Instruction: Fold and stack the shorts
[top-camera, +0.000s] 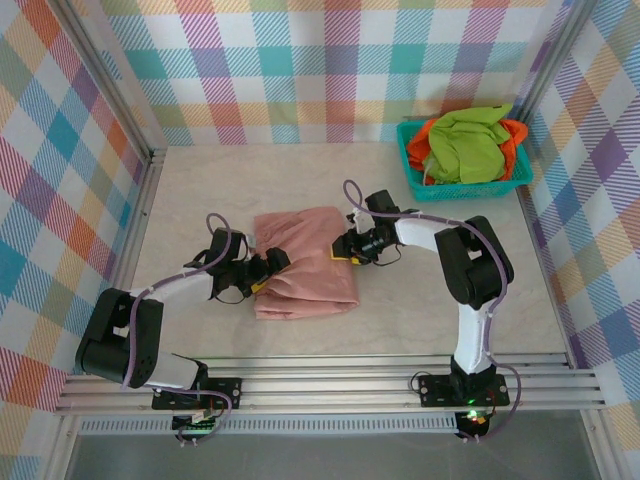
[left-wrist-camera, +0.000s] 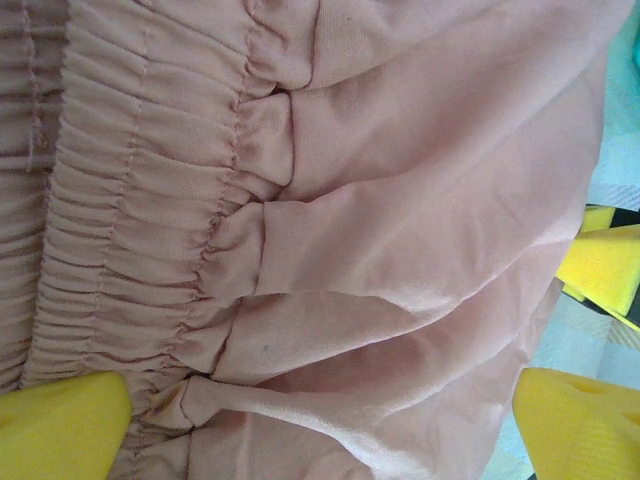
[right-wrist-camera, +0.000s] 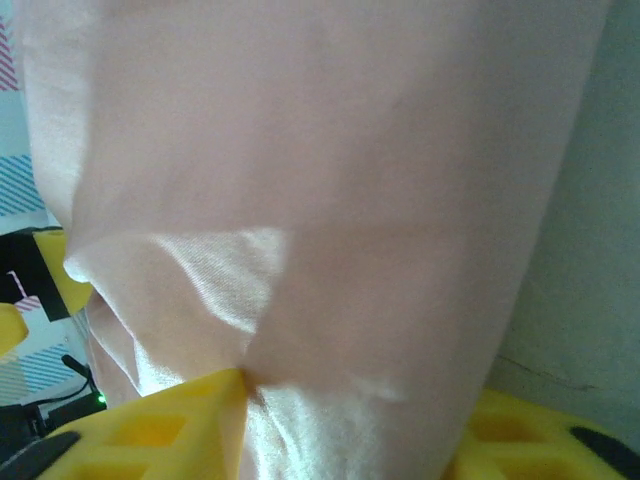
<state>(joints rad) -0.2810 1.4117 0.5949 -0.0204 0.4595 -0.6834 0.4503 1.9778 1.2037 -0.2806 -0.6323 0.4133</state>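
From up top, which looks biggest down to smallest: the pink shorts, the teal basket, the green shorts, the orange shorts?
1. Pink shorts and teal basket: about alike, too close to rank.
2. Green shorts.
3. Orange shorts, mostly hidden under the green ones.

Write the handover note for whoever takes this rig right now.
Left claw: open, at the waistband edge of the pink shorts.
Right claw: at the opposite edge, pink fabric between its fingers; closing, not clamped yet.
Pink shorts lie in a rough rectangle mid-table.
Green shorts sit on top of the orange shorts in the teal basket, far right.
Done: nothing stacked yet.
Left: finish folding the pink pair, then take out, fold and stack the other two.
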